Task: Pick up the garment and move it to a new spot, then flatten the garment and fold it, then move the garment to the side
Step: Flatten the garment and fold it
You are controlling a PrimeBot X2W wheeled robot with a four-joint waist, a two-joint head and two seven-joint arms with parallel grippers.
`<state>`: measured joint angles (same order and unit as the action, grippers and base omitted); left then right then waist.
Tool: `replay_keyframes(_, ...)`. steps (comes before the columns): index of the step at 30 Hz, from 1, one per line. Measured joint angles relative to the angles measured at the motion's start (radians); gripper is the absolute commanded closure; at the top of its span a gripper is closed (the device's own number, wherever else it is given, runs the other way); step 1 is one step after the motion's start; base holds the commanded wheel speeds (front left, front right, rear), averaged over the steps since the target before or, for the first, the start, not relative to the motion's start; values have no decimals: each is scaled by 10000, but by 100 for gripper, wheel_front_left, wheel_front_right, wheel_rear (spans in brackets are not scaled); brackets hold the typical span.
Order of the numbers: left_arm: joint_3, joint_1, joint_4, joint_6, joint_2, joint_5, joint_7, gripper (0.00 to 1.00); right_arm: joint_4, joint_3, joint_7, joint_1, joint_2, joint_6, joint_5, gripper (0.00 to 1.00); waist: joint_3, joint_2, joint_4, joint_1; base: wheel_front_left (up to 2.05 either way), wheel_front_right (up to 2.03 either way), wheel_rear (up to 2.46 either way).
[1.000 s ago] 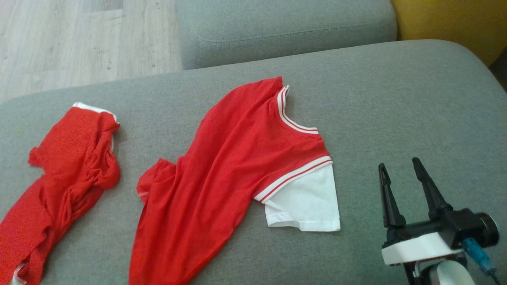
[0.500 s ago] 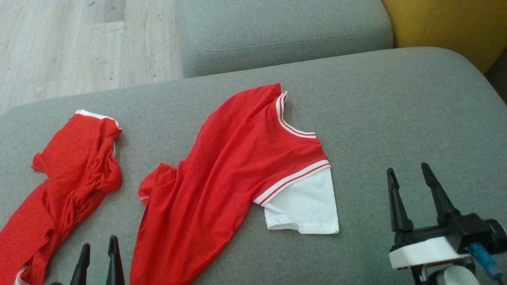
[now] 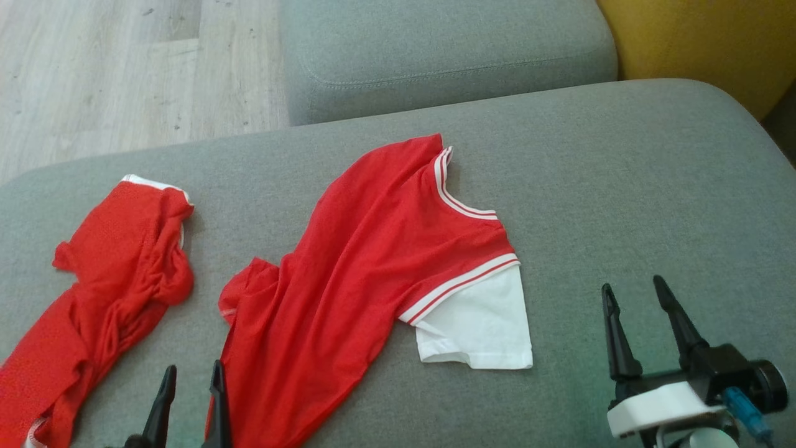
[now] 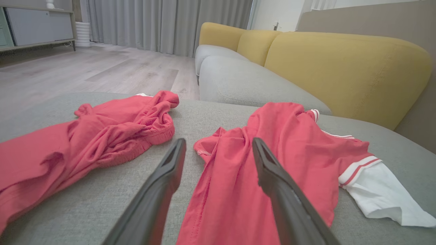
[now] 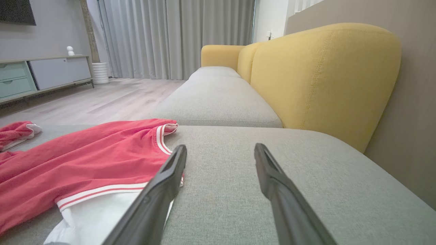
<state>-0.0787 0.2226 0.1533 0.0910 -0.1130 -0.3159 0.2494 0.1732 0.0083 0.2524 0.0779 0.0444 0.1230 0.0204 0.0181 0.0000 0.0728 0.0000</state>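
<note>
The garment, a red shirt with white-striped trim and a white sleeve, lies loosely spread and creased on the grey sofa seat. My left gripper is open at the bottom left, its right fingertip at the shirt's lower left edge. In the left wrist view, the left gripper points over the shirt with nothing between its fingers. My right gripper stands open over bare cushion, right of the white sleeve. In the right wrist view, the right gripper has the shirt at its left.
A second red garment lies crumpled at the seat's left end. Another grey cushion adjoins the far side, a yellow backrest rises at the right, and wooden floor lies beyond the far left edge.
The left gripper has risen into view at the bottom left and shifted right to the shirt's edge. The right gripper drew back a little. The camera tilted slightly.
</note>
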Motion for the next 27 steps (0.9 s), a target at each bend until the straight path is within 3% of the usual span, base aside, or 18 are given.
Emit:
replay_keyframes(13, 715, -44, 29, 336, 403, 1024, 0, 0, 238, 42, -2, 150, 0, 0, -17, 0, -30, 0, 32, 0, 0, 0, 0)
replay_keyframes(27, 754, -44, 58, 407, 470, 1058, 0, 0, 481, 144, -2, 151, 0, 2, -31, 0, -23, 0, -40, 0, 0, 0, 0)
